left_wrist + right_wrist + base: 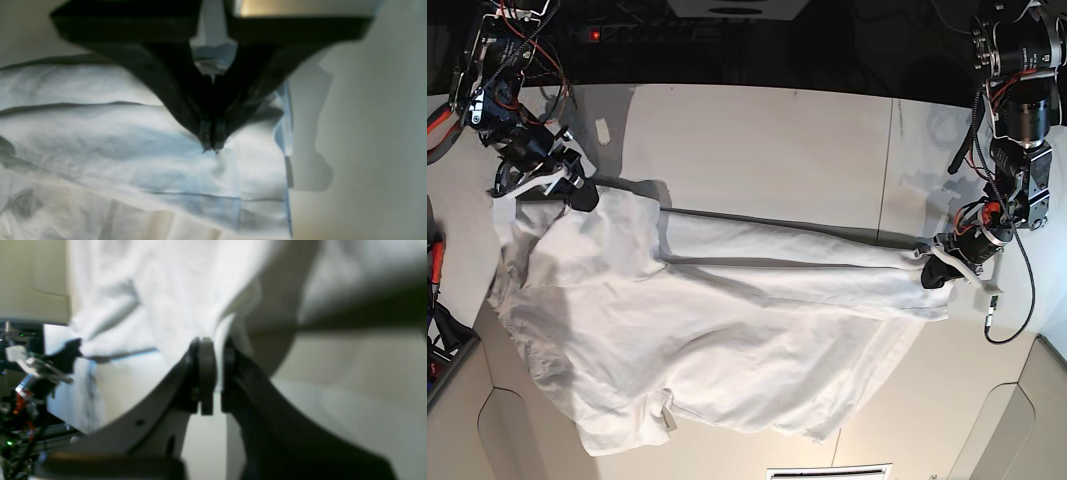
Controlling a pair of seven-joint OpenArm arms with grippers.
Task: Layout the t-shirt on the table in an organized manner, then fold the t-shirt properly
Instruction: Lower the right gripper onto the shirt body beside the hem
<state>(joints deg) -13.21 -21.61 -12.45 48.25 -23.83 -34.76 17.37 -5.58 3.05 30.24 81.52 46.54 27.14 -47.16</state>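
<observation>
The white t-shirt (727, 330) lies wrinkled across the table (757, 140), its upper edge pulled into a long band between the two arms. At the left of the base view, my right gripper (577, 190) is shut on a corner of the shirt. The right wrist view shows cloth (166, 290) pinched between its pads, with the gripper (217, 373) raised clear of the tabletop. My left gripper (932, 272), on the right of the base view, is shut with its tips (210, 148) nipping the t-shirt (116, 143) near its edge.
A thin dark seam (889, 160) crosses the table on the right. Cables and electronics (20, 390) sit beyond the table edge by the right arm. A black cable (1022, 300) hangs from the left arm. Bare tabletop (367, 133) lies beside the shirt's edge.
</observation>
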